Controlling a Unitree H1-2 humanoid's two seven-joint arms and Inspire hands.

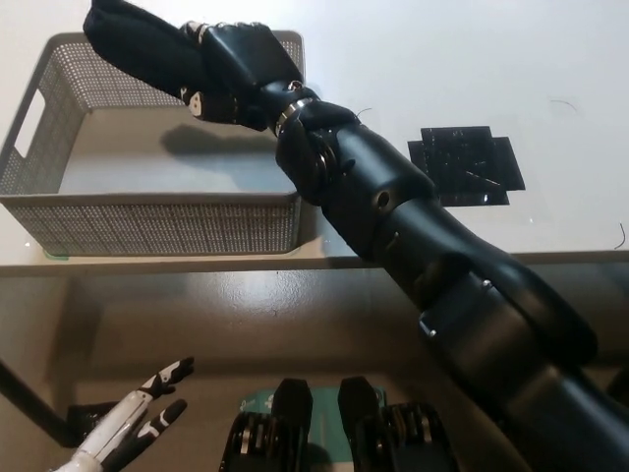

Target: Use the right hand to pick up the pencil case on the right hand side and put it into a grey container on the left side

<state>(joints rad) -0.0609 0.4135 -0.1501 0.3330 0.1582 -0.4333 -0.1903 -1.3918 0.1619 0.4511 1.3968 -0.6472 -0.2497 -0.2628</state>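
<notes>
My black right hand [241, 71] is shut on a black pencil case [138, 44], holding it over the back part of the grey mesh container [147, 221] at the table's left. The case sticks out to the left of the hand, above the container's inside, and casts a shadow on the container floor. My right arm reaches diagonally across the table from the bottom right. My white left hand [133, 428] rests low at the bottom left, below the table edge, fingers apart and holding nothing.
A black flat mat [467, 167] lies on the white table [442, 59] to the right of the arm. The table's front edge runs across the middle of the picture, with brown floor below it.
</notes>
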